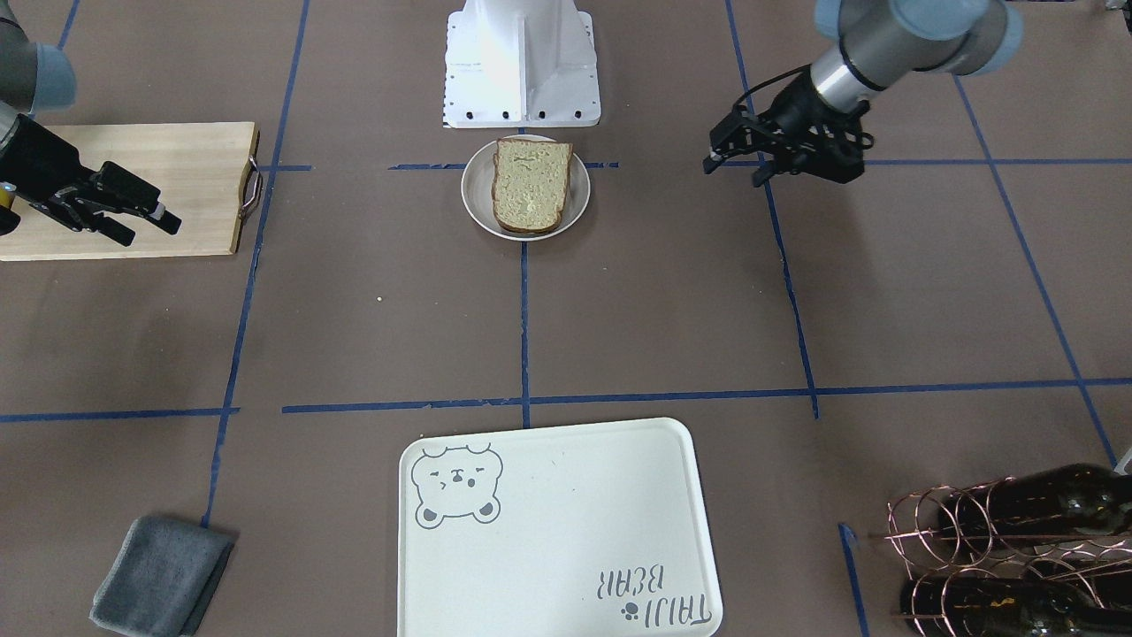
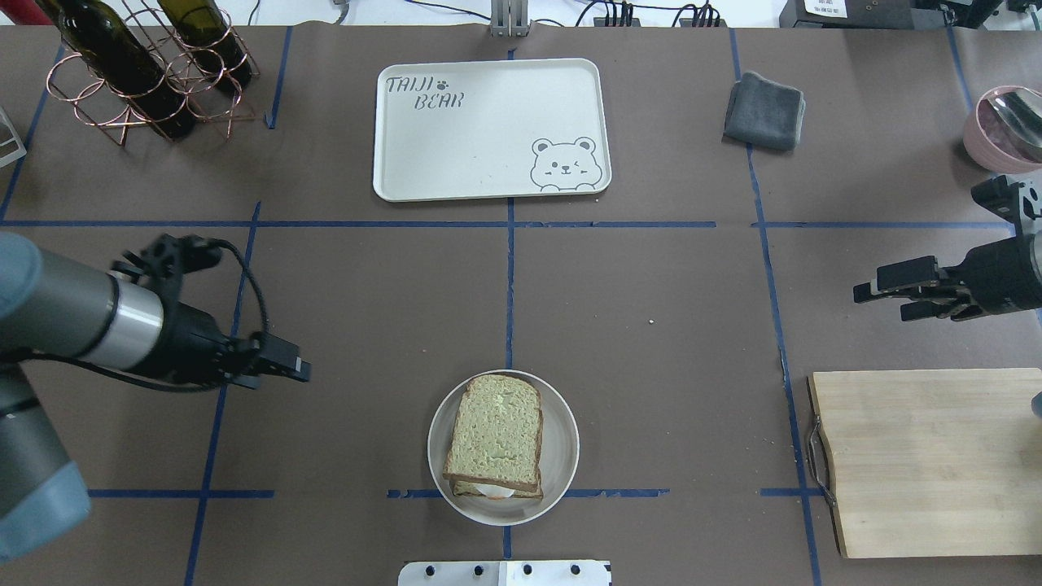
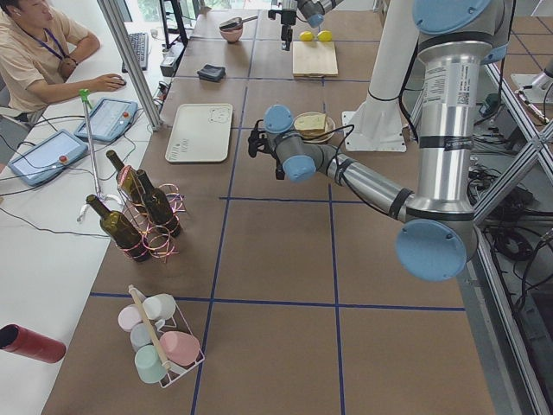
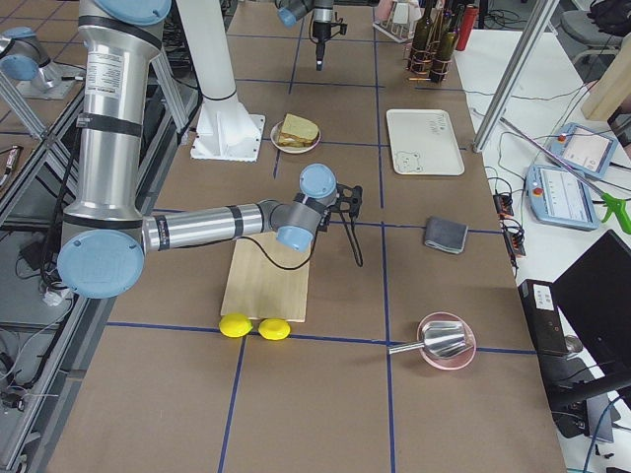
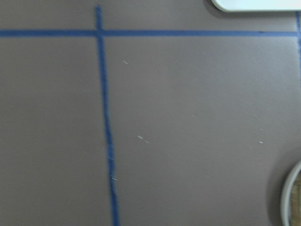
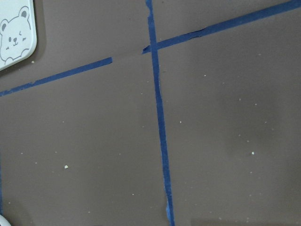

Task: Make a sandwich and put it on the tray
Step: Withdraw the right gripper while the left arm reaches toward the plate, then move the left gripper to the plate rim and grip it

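Brown-crusted bread is stacked on the small white plate [image 2: 563, 456], so the sandwich [image 2: 494, 431] looks complete: two slices, with a little of the white egg showing at the edge nearest the robot. The plate stands on the tabletop [image 2: 651, 366] close to the robot's base, on the middle tape line. The tray [image 2: 488, 155] lies well apart from it, at the far side on the same line, and nothing is on it.

Both arms hang to the sides of the plate. The left hand [image 1: 734, 171] is above bare tabletop with its fingers parted and nothing between them. The right hand [image 1: 146, 226] hovers over bare tabletop beside the wooden cutting board [image 1: 177, 168], also parted and empty. Each wrist camera shows brown tabletop, tape, a corner of the tray and a bit of the plate.

In my judgement the step in hand is to carry the plate with the sandwich to the tray. To do it well, I would take the plate by its rim at a free place, not by the bread, because the slices are only laid on each other and the top one can slide. The fingers should go low enough to hold the rim surely, but they should not push the plate along the tabletop. During the carry the plate must be kept level and moved slowly. It should be put down inside the tray's raised border, near the middle, and released only when it rests flat.
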`<state>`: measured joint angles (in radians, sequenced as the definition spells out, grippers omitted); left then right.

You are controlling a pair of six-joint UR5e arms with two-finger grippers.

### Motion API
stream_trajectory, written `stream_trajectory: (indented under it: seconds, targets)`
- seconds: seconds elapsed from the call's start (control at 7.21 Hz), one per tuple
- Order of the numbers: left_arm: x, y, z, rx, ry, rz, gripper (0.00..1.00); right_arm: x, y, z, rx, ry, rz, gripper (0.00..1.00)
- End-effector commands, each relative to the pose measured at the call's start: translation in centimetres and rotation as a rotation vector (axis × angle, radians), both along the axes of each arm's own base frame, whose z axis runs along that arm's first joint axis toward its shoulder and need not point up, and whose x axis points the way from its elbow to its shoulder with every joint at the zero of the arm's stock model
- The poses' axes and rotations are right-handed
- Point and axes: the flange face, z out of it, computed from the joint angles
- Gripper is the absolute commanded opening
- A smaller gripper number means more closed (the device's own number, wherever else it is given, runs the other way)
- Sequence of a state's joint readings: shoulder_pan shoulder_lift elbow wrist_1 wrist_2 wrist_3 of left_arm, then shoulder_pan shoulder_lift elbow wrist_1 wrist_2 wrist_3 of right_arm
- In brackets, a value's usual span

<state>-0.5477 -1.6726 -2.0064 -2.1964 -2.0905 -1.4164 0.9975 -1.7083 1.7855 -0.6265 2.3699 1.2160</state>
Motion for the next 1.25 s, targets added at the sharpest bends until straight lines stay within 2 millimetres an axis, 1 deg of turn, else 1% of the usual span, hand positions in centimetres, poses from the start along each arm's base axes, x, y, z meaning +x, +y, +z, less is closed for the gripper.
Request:
stream_trajectory:
  seconds: [0.0,0.14,0.28,0.42,0.69,0.83,1.11]
  targets:
    - [8.3,2.8,-3.5,-0.081,0.032,-0.051,0.62,1.1,-0.9,1.2,0.034,0.064,-0.015,1.0]
    - [10.3,2.2,-2.4,-0.092,0.003,-0.049,0.57,1.0,-0.9,1.3,0.036,0.066,-0.017,1.0]
    - [11.5,2.1,-2.4,-0.093,-0.002,-0.043,0.53,1.0,-0.9,1.3,0.035,0.066,-0.017,1.0]
    - [12.6,2.6,-3.5,-0.086,0.013,-0.028,0.51,0.9,-0.9,1.2,0.036,0.066,-0.019,1.0]
    - [13.6,4.0,-3.6,-0.085,0.015,0.001,0.45,0.9,-1.1,1.4,0.034,0.067,-0.019,1.0]
    - [14.1,5.1,-3.6,-0.085,0.014,0.019,0.44,0.9,-1.1,1.4,0.034,0.067,-0.019,1.0]
    - [14.7,5.2,-3.2,-0.088,0.003,0.024,0.44,0.9,-1.1,1.5,0.032,0.068,-0.019,1.0]
